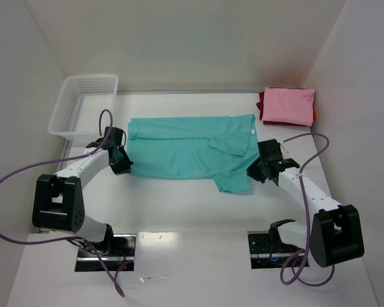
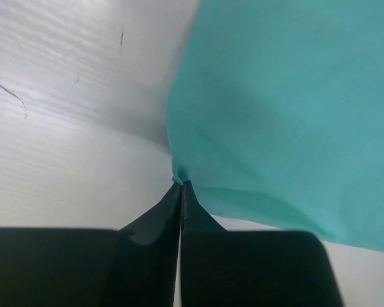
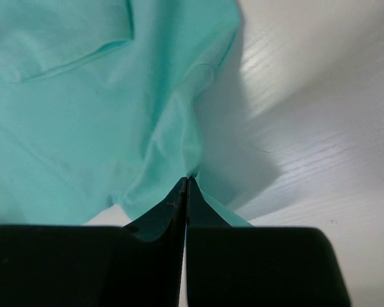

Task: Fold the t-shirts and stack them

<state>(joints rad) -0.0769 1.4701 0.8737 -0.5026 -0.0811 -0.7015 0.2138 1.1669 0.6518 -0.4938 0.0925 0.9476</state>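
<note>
The teal-green t-shirt [image 1: 185,153] lies spread across the middle of the table, its far part folded over, one sleeve hanging toward the front right. My left gripper [image 1: 123,161] is shut on the shirt's left edge; the left wrist view shows the cloth [image 2: 281,109] pinched at the fingertips and lifted off the table. My right gripper [image 1: 256,171] is shut on the shirt's right edge, with cloth [image 3: 102,109] drawn up from the closed tips. A folded pink t-shirt [image 1: 288,105] lies on a folded red t-shirt [image 1: 261,102] at the back right.
A white plastic mesh basket [image 1: 83,105] stands at the back left, close behind the left gripper. White walls close in the table on the left, back and right. Purple cables loop from both arms.
</note>
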